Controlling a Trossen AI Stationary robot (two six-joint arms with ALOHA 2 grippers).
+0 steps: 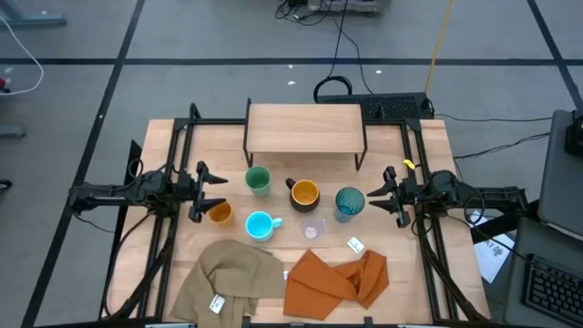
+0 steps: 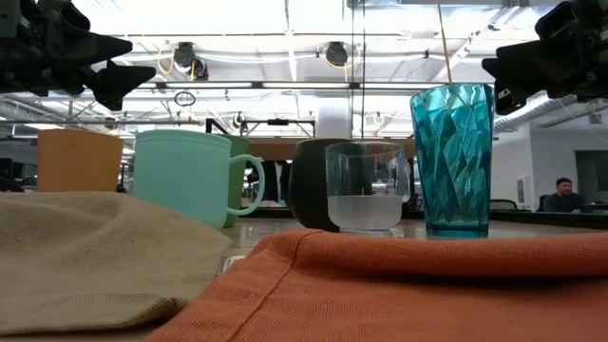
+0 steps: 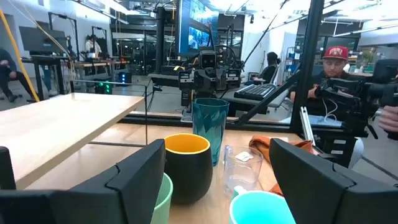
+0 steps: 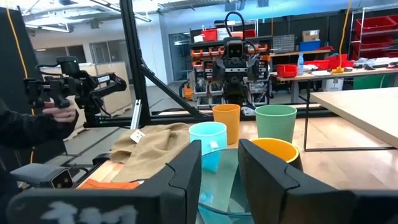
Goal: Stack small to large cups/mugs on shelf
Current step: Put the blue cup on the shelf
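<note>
Wooden tabletop in a busy lab: the shelf stands bare at the far edge, all six cups grouped in front of it. The right gripper hangs just beside the upright teal tumbler, which lies inward from it, toward the table's middle; its fingers are narrowed and grasp nothing. The left gripper waits spread wide and empty above the small orange cup.

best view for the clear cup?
Low view: the clear cup stands whole and unblocked behind the orange cloth. High view shows it small from above, left wrist view with its lower edge behind the light-blue mug; right wrist view doesn't show it.
</note>
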